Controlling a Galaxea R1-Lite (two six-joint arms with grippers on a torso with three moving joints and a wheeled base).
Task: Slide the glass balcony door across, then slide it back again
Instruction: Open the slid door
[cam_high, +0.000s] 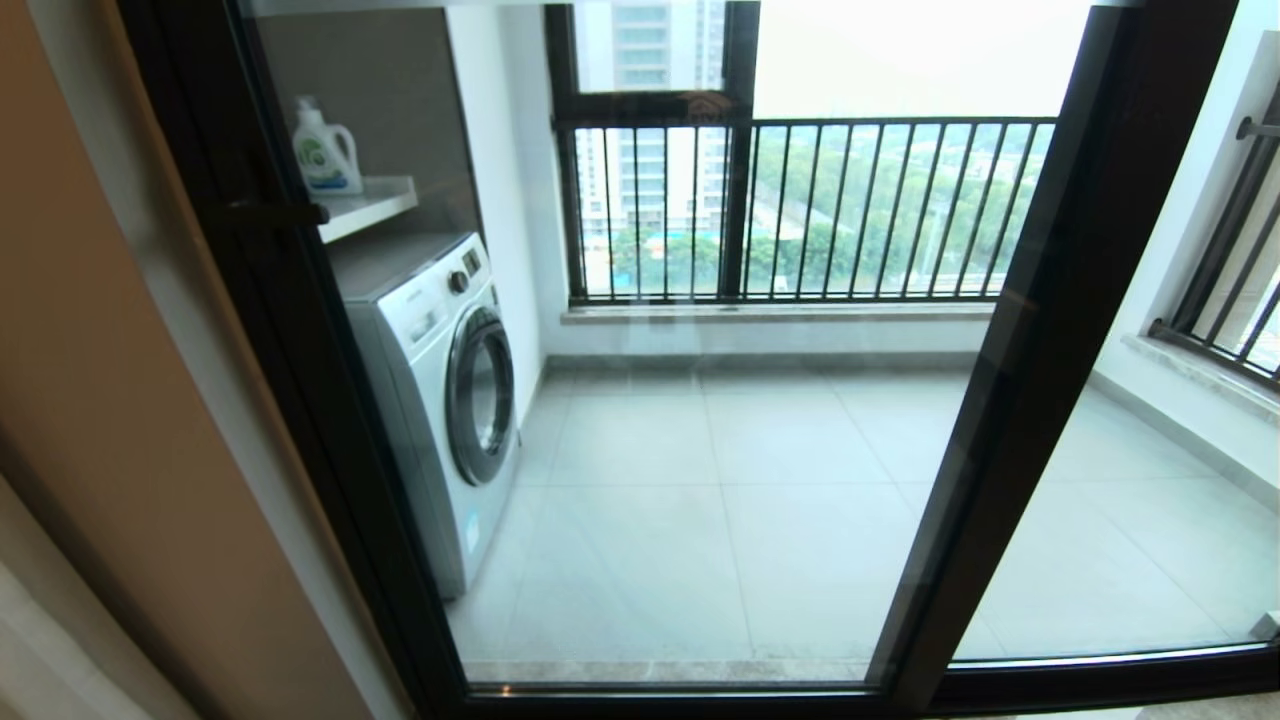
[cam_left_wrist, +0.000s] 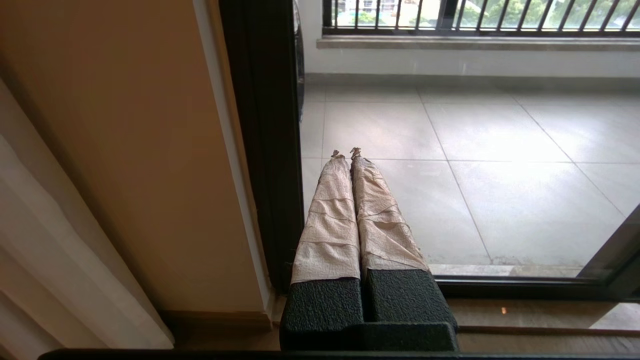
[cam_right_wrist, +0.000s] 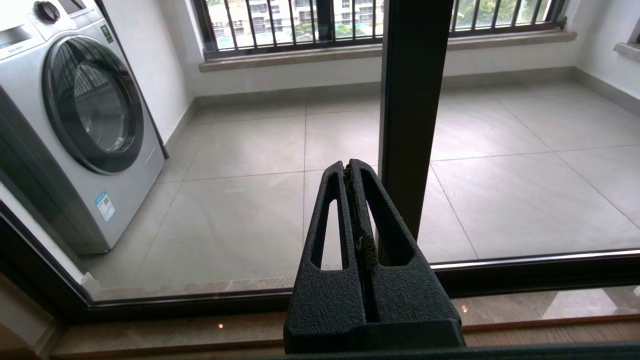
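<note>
The glass balcony door (cam_high: 700, 470) fills the head view, its slim dark frame running from the left upright (cam_high: 300, 340) at the wall to the slanting right upright (cam_high: 1050, 330). A small dark latch handle (cam_high: 278, 212) sticks out of the left upright. Neither arm shows in the head view. In the left wrist view my left gripper (cam_left_wrist: 346, 152), fingers wrapped in pale tape, is shut and empty, close beside the door's left upright (cam_left_wrist: 265, 150). My right gripper (cam_right_wrist: 347, 165) is shut and empty, just beside the right upright (cam_right_wrist: 412, 110).
Behind the glass are a washing machine (cam_high: 440, 400), a detergent bottle (cam_high: 325, 150) on a shelf, grey floor tiles and a black-framed window with railing bars (cam_high: 800, 210). A tan wall (cam_high: 110, 420) lies left of the door, and a matching glass panel (cam_high: 1150, 520) lies to its right.
</note>
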